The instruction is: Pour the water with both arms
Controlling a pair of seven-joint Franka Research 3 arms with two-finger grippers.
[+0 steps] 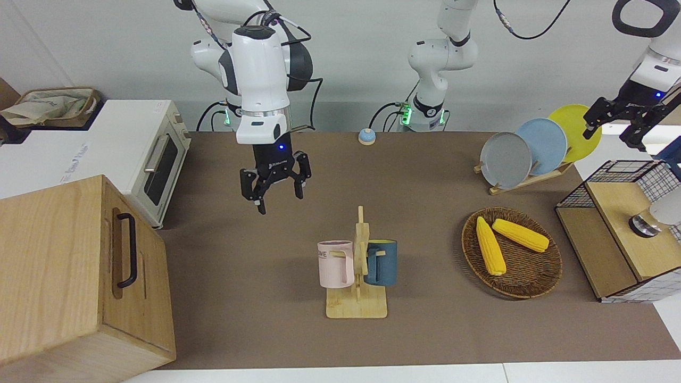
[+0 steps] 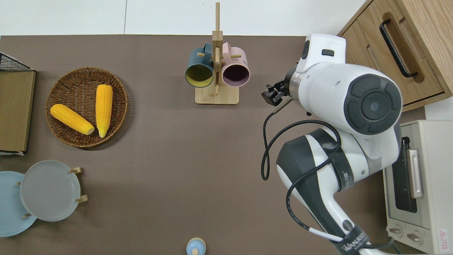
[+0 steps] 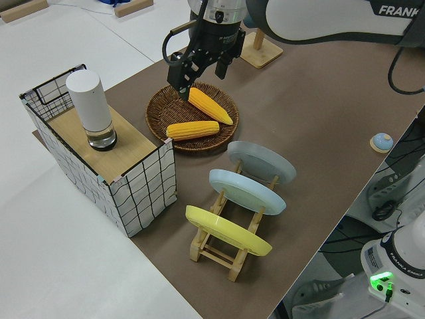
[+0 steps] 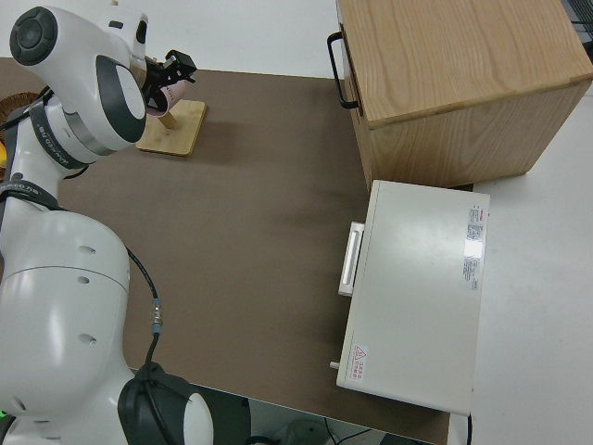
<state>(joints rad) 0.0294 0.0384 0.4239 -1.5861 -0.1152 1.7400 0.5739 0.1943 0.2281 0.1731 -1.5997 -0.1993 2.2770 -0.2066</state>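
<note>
right gripper (image 1: pixel 276 183), fingers spread and empty, hangs over bare table beside the mug rack (image 1: pixel 357 306) with its two mugs, pink (image 1: pixel 335 264) and blue (image 1: pixel 381 262); left gripper (image 1: pixel 620 121) moving, spread; risk: a skewed approach snags a peg and tips the rack.

Front view: across the table, facing the robots. Overhead: straight down. Side views: raised, diagonal, closer in. Shared by front and overhead: wooden mug stand (image 1: pixel 357 298) (image 2: pixel 216 97), round wicker basket (image 1: pixel 548 276) (image 2: pixel 56 131).
</note>
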